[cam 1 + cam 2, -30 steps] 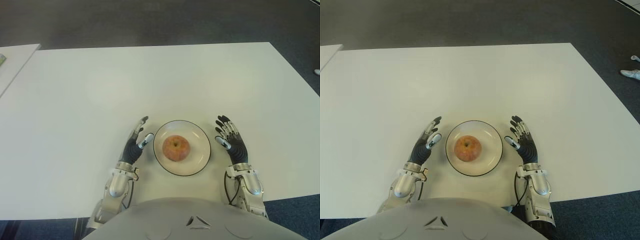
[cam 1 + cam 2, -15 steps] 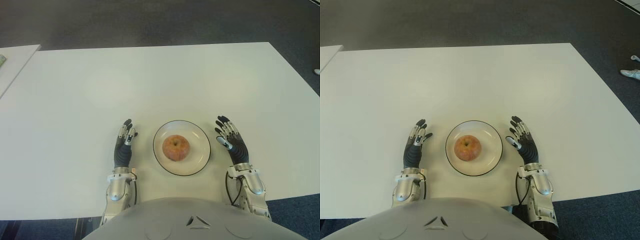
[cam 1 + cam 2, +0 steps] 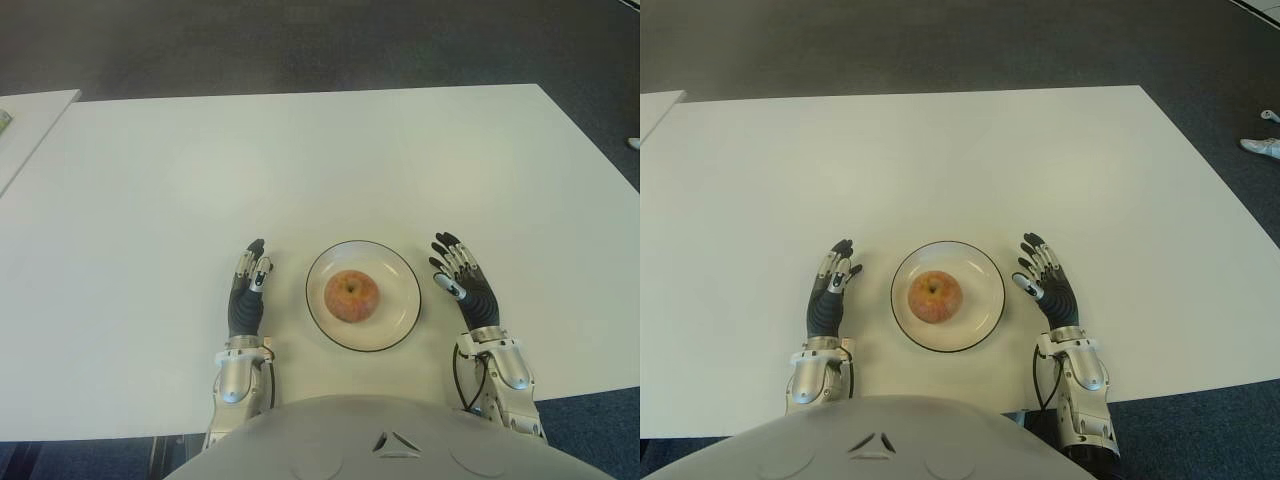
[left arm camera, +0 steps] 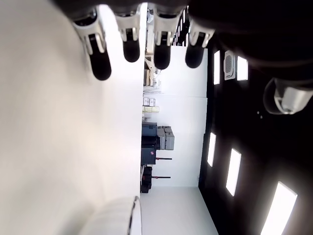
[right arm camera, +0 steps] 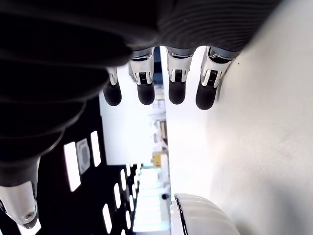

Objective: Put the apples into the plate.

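Since the one visible apple (image 3: pixel 351 296) already sits in the plate (image 3: pixel 400 272) on the counter (image 3: pixel 300 160), the task looks finished; left hand (image 3: pixel 246 292) and right hand (image 3: pixel 463 284) flank it, fingers spread, holding nothing.

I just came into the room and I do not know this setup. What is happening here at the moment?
A humanoid robot sits at a white table with one apple already lying in the middle of a white plate in front of it. Neither hand holds anything. The left hand shows to the left of the plate and the right hand to its right, both with fingers extended. No other apple is visible on the table, so the job looks finished.
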Robot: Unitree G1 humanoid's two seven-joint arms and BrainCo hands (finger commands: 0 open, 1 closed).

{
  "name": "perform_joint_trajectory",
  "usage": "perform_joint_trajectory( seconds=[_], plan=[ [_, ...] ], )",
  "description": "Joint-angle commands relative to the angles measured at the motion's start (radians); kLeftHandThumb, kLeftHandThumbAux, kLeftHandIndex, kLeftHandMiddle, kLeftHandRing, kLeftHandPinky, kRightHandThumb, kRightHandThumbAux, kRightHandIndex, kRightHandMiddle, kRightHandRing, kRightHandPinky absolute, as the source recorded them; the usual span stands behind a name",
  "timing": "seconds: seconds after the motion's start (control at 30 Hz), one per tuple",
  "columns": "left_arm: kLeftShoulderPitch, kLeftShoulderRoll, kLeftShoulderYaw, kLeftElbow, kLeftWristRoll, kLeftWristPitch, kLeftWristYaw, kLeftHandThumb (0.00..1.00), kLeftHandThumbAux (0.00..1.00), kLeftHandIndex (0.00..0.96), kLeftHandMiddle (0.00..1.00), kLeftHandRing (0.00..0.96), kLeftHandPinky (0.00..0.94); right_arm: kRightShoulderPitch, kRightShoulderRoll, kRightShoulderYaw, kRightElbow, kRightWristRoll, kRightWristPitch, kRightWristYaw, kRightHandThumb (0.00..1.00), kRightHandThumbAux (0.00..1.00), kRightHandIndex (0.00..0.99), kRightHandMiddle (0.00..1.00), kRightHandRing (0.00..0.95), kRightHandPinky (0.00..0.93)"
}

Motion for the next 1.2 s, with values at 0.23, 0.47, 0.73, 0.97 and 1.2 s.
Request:
perform_joint_trajectory(
  seconds=[0.23,0.47,0.73,0.97,1.2],
  plan=[
    [0.027,-0.015,0.007,0.072,0.012,0.022,0.012,0.0,0.316,0.13,0.105,0.072,0.079,0.038,-0.002,0.003,0.009,-0.006,0.06,0.0,0.144,0.597,0.074,0.078,0.056,0.093],
    [0.038,-0.014,0.003,0.072,0.01,0.018,0.004,0.0,0.325,0.129,0.114,0.084,0.101,0.042,0.0,0.004,-0.001,-0.013,0.06,-0.003,0.138,0.598,0.073,0.079,0.061,0.101],
    [0.054,-0.005,0.001,0.048,0.01,0.028,-0.005,0.0,0.332,0.088,0.113,0.093,0.108,0.052,0.008,0.011,-0.017,-0.011,0.062,-0.005,0.145,0.598,0.08,0.08,0.062,0.099],
    [0.075,0.007,0.003,0.025,0.005,0.031,-0.02,0.0,0.35,0.076,0.115,0.099,0.113,0.067,0.016,0.021,-0.04,-0.014,0.072,-0.014,0.152,0.587,0.083,0.084,0.062,0.097],
    [0.081,0.012,0.005,0.012,0.004,0.028,-0.032,0.0,0.354,0.093,0.126,0.108,0.126,0.071,0.015,0.028,-0.051,-0.019,0.084,-0.025,0.148,0.582,0.082,0.091,0.064,0.081]
  ],
)
